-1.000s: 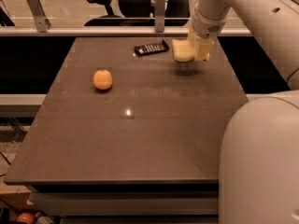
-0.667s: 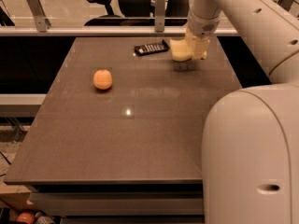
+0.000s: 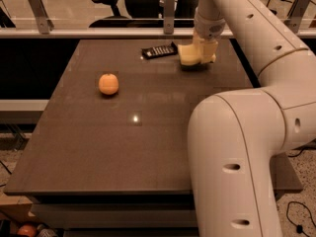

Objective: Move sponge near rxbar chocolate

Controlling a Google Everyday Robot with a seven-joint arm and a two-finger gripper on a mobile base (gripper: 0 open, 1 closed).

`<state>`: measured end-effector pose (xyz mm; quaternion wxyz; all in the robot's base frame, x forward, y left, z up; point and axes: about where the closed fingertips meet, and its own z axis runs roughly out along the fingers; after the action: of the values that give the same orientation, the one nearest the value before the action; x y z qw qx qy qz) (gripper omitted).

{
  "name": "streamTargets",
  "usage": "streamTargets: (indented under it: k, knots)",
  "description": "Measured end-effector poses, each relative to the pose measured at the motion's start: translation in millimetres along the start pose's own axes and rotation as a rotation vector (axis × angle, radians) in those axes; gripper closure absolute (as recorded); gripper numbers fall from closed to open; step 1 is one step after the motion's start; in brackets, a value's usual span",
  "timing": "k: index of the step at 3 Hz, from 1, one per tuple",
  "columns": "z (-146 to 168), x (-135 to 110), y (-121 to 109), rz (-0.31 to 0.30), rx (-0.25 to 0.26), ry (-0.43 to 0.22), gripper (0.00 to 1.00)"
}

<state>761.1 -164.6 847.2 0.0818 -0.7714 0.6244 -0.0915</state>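
Pale yellow sponge [image 3: 188,54] at far end of table [image 3: 148,147], right in the hand [image 3: 205,53], which brings it down from above. Sponge and hand run together in colour, but the hand is clamped on it. Dark shadow band directly under sponge, so it looks at or just off the table top.

Rxbar chocolate [image 3: 159,51] lies flat just left of sponge, small gap between, not touching. Orange fruit [image 3: 108,84] well apart, nearer and to the left; no part in this.

Judgement: placing step, close to done. To do it well:
- set sponge flat on table before letting go, no drop
- hold the gap; do not nudge the bar or overlap it
- lift the hand straight up so the foam is not dragged sideways
- foam may spring back on release; go slowly.
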Motion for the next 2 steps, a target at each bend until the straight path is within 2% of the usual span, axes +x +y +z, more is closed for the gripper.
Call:
streamTargets:
  k: [1, 2]
  knots:
    - [0.8, 0.3, -0.8, -0.001, -0.001, -0.003, 1.0]
    - [4.9, -0.6, -5.8, -0.002, 0.014, -0.004, 0.82]
